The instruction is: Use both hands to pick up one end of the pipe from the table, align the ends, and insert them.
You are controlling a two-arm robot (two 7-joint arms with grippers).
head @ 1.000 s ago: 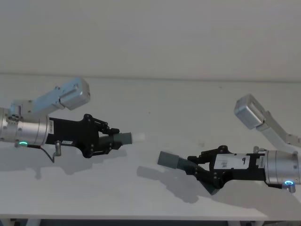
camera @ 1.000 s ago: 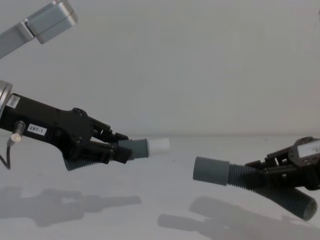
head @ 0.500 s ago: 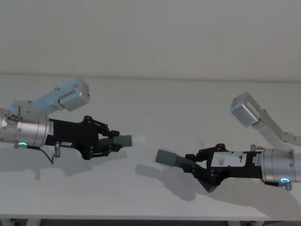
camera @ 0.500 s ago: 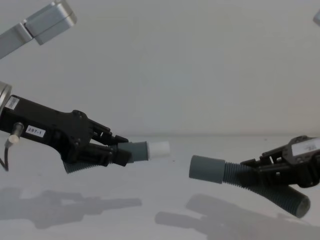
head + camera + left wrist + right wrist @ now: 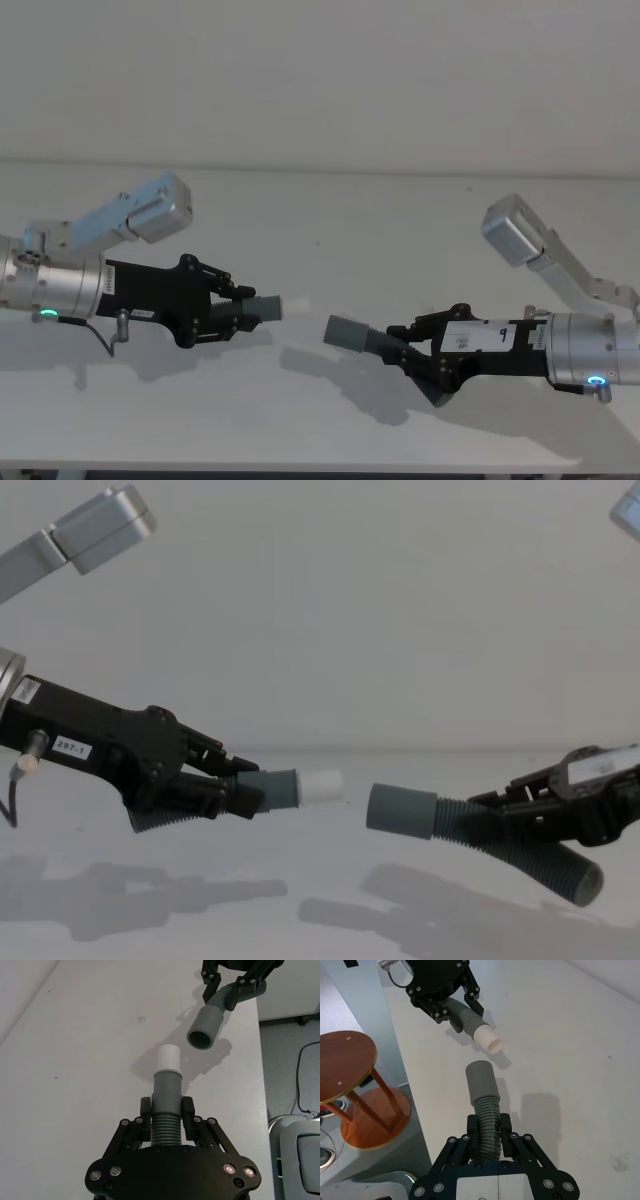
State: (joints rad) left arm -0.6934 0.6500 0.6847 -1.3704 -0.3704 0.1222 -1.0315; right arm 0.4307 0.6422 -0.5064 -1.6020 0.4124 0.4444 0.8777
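Note:
Both pipe pieces hang above the white table point(image 5: 400, 215), facing each other end to end. My left gripper point(image 5: 235, 306) point(image 5: 166, 1110) is shut on the ribbed part of one piece point(image 5: 272, 788), whose white tip point(image 5: 322, 785) point(image 5: 168, 1057) points right. My right gripper point(image 5: 420, 345) point(image 5: 487, 1127) is shut on the ribs of the other bent piece point(image 5: 480, 830). Its plain grey cuff point(image 5: 400, 812) point(image 5: 481, 1080) points left at the white tip. A small gap separates the two ends, and the cuff sits slightly lower than the tip.
The table's front edge point(image 5: 300, 465) runs just below both arms. A round wooden stool point(image 5: 342, 1065) stands on the floor beside the table. Shadows of the arms lie on the tabletop under them.
The right gripper has carried its piece leftward at about the same tilt, while the left piece shifted slightly right. The gap between white tip and grey cuff has narrowed.

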